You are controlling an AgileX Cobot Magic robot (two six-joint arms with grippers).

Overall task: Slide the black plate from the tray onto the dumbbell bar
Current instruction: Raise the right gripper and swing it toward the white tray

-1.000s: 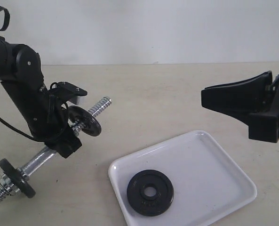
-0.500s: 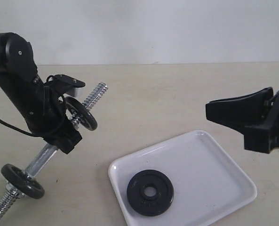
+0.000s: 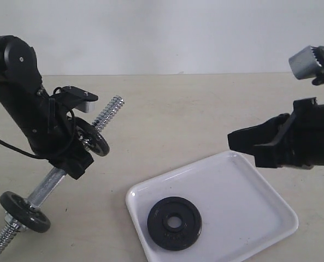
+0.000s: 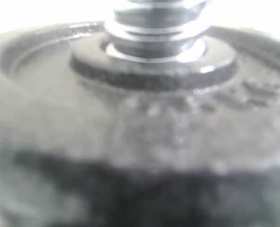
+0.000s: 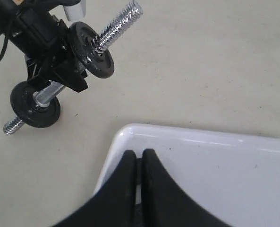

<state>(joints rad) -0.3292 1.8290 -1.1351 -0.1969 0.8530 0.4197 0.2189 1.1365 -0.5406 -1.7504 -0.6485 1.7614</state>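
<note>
1. Fetching the black plate looks like the step in hand. It lies flat on the tray, untouched, with its centre hole facing up.
2. My right gripper is clenched and empty, its two fingers pressed together in the right wrist view. I need to spread them before I go down.
3. The plate is flat and low, so I judge the best grip is one finger through the centre hole or over the raised rim and the other outside it. I should come down steeply, because a shallow approach could push the plate along the glossy tray.
4. My left gripper is clamped on the dumbbell bar and holds it tilted, with the free threaded end pointing up and away. One look-alike disc sits on the bar right at that gripper, and another sits near the low end.
5. I judge the bar should be held steady, so that the plate's hole can meet the free threaded tip squarely.
6. In the exterior view my right fingertips hang over the tray's far rim. The plate lies well apart from them, lower and towards the bar, on the near part of the tray.
7. In the right wrist view my own fingers hide the plate, so I cannot place it from there.
</note>
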